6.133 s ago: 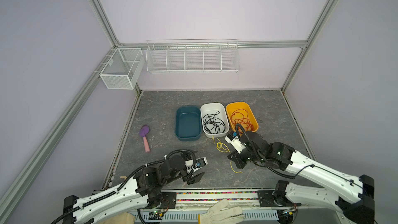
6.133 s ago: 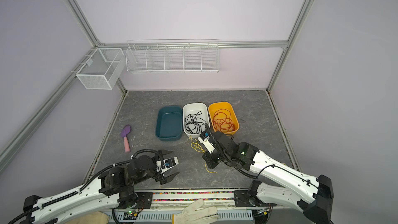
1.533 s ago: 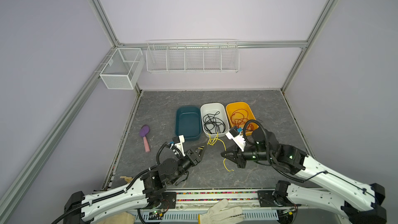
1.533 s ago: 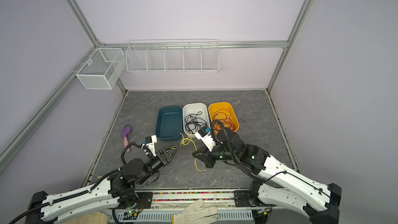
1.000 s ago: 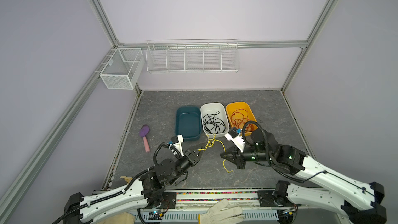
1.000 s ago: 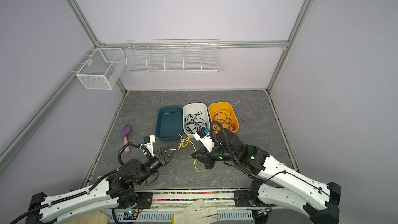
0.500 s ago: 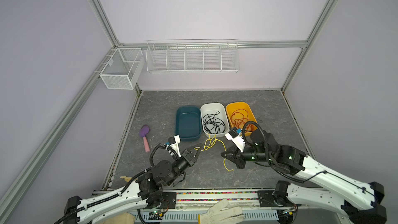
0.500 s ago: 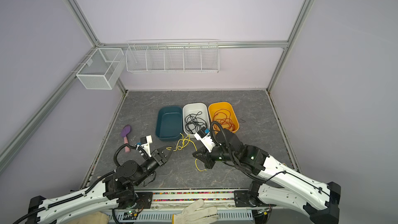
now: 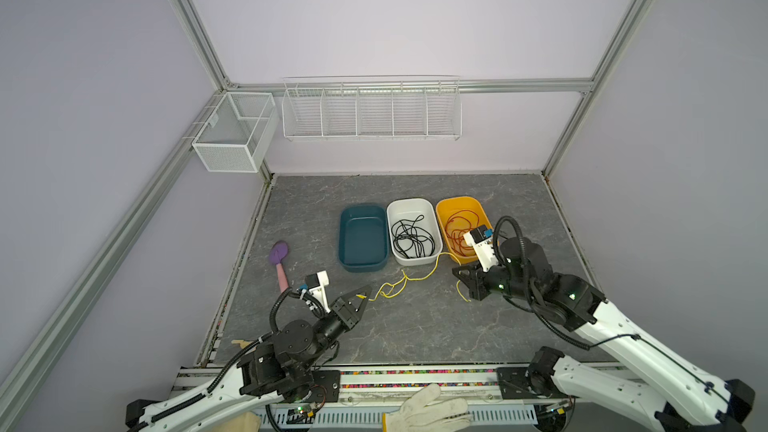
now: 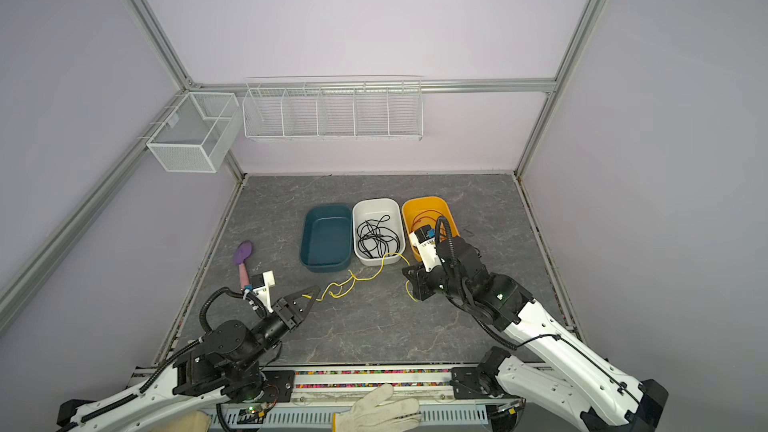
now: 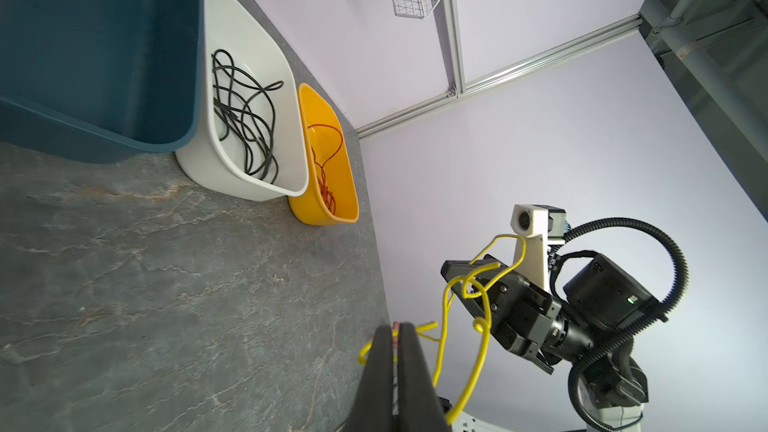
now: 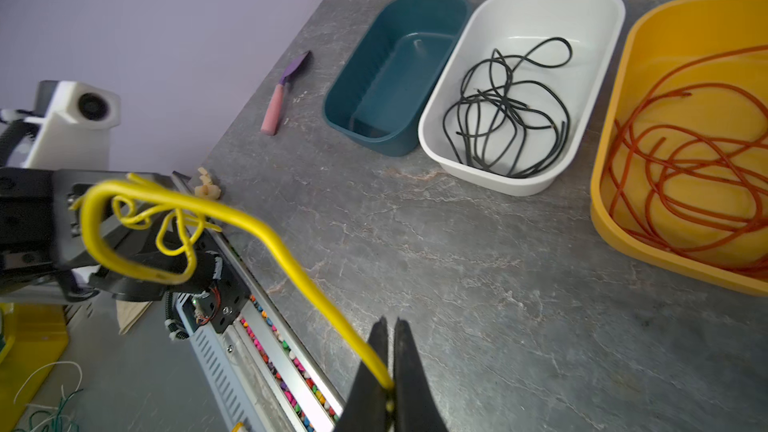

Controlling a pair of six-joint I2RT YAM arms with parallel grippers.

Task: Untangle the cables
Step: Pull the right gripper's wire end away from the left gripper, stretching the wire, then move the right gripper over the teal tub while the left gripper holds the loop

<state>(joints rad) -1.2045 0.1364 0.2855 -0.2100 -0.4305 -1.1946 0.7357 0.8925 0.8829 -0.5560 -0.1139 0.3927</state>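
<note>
A yellow cable point(image 9: 419, 279) hangs above the table between my two grippers, with a knotted loop near its left end. My left gripper point(image 9: 365, 295) is shut on that end; the left wrist view shows the jaws point(image 11: 397, 328) pinched together with the yellow cable point(image 11: 445, 305) coming out beside them. My right gripper point(image 9: 457, 274) is shut on the cable's other end, and a short tail hangs below it. In the right wrist view the cable point(image 12: 266, 232) runs into the closed jaws point(image 12: 390, 326). Black cables point(image 9: 411, 238) lie in the white bin point(image 9: 409, 204). A red cable point(image 9: 459, 224) lies in the orange bin point(image 9: 457, 201).
An empty teal bin point(image 9: 361, 261) stands left of the white one. A purple and pink spatula point(image 9: 279, 259) lies near the table's left edge. A white glove point(image 9: 424, 409) rests on the front rail. Wire baskets point(image 9: 370, 110) hang on the back wall.
My left gripper has shut on the yellow cable's end and drawn back to the left and toward the front, pulling the cable out longer. The right arm has risen a little and moved toward the back.
</note>
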